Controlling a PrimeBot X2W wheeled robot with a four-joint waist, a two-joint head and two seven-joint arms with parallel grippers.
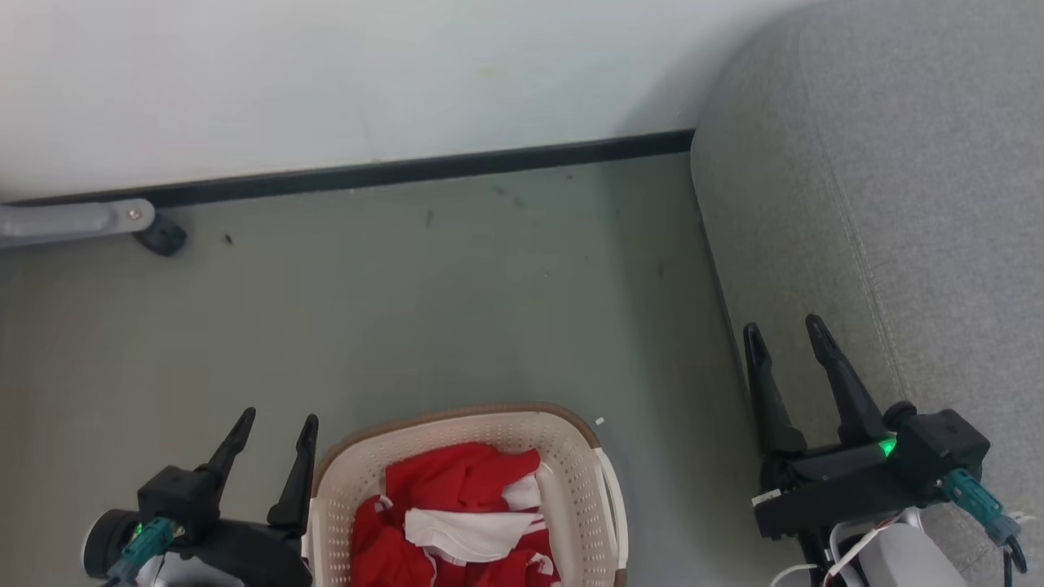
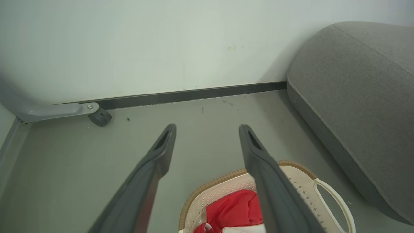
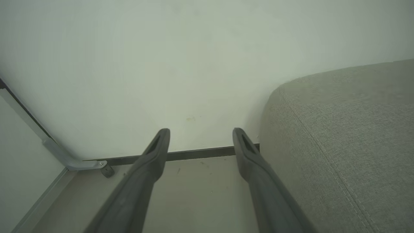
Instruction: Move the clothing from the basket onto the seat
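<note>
The cream-white basket (image 1: 571, 456) with its brown rim stands on the floor at the bottom centre of the head view. Red clothing (image 1: 457, 481) with white trim lies bunched inside it. My left gripper (image 1: 277, 424) hangs open just left of the basket, nothing between its fingers. In the left wrist view the basket (image 2: 304, 184) and the red clothing (image 2: 233, 210) lie below that gripper (image 2: 207, 129). The grey seat (image 1: 889, 204) fills the right side. My right gripper (image 1: 787, 330) stands open over the seat's left edge. The right wrist view shows the seat (image 3: 349, 136) right of the open gripper (image 3: 200, 132).
A pale wall with a dark baseboard (image 1: 408, 171) runs across the back. A grey metal leg with a black caster (image 1: 159, 236) stands at the far left by the wall. Grey floor (image 1: 457, 310) lies between basket, wall and seat.
</note>
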